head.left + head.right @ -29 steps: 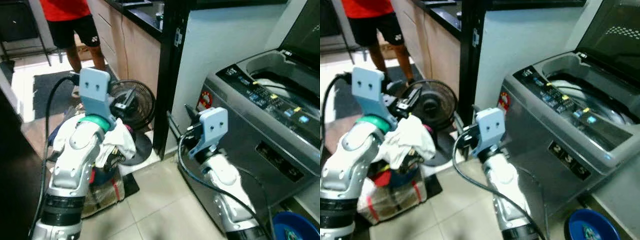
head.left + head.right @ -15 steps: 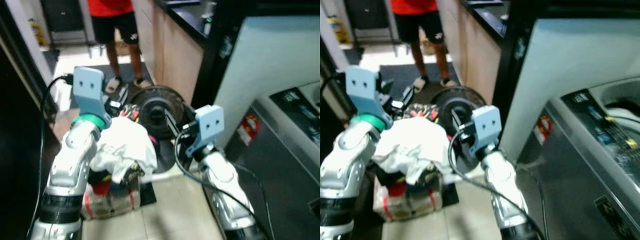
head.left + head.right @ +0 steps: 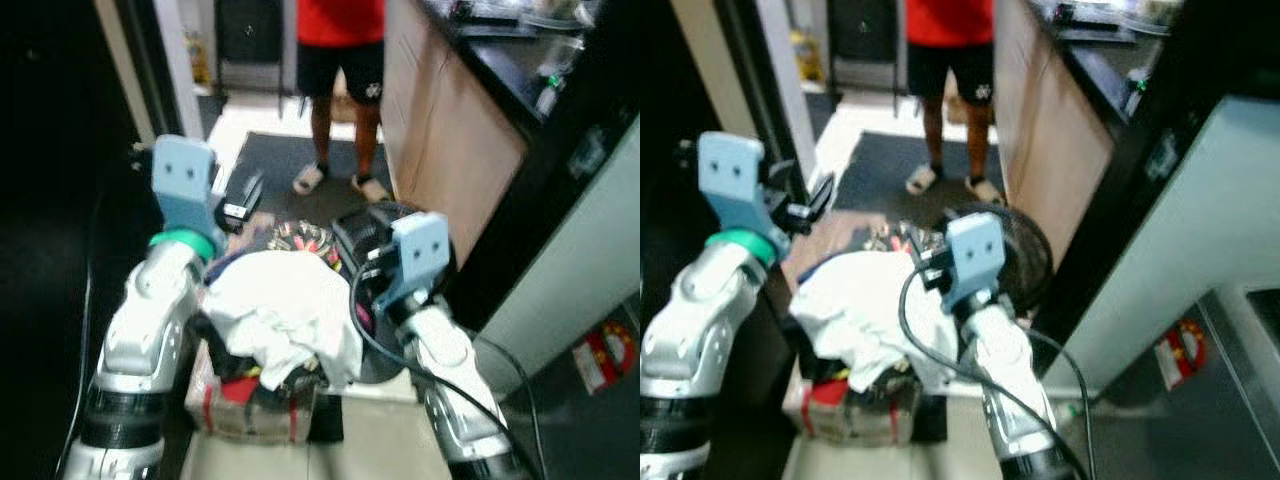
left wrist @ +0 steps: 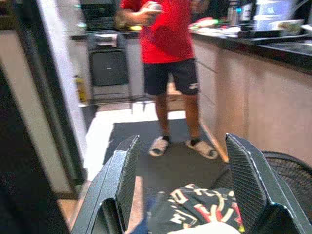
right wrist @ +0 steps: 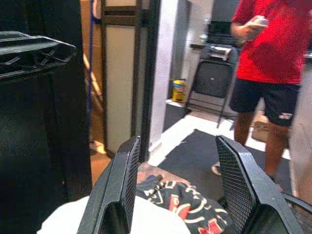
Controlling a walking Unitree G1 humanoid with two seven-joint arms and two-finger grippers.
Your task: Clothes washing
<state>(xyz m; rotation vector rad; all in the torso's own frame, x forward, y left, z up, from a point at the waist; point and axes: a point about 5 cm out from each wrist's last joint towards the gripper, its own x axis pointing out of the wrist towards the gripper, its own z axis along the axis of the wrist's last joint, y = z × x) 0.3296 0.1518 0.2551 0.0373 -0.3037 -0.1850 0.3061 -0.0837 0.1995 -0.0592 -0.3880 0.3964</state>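
Observation:
A heap of white clothes (image 3: 283,312) lies on top of a full laundry basket (image 3: 252,412) on the floor in front of me. A black, red and yellow patterned garment (image 3: 300,238) lies at the heap's far side. My left gripper (image 3: 242,197) hovers above the heap's far left edge; in the left wrist view its fingers (image 4: 122,180) stand open and empty over the patterned garment (image 4: 200,207). My right gripper (image 3: 358,245) hangs over the heap's right side, its fingers (image 5: 239,190) open with nothing between them.
A black floor fan (image 3: 372,232) stands just behind the right gripper. A person in a red shirt and black shorts (image 3: 340,60) stands on a dark mat (image 3: 290,160) further ahead. Wooden cabinets (image 3: 450,130) line the right. The washing machine's corner (image 3: 600,400) is at lower right.
The camera has swung left, away from the washing machine, so the clothes heap now sits in the middle. Both grippers stay raised and open.

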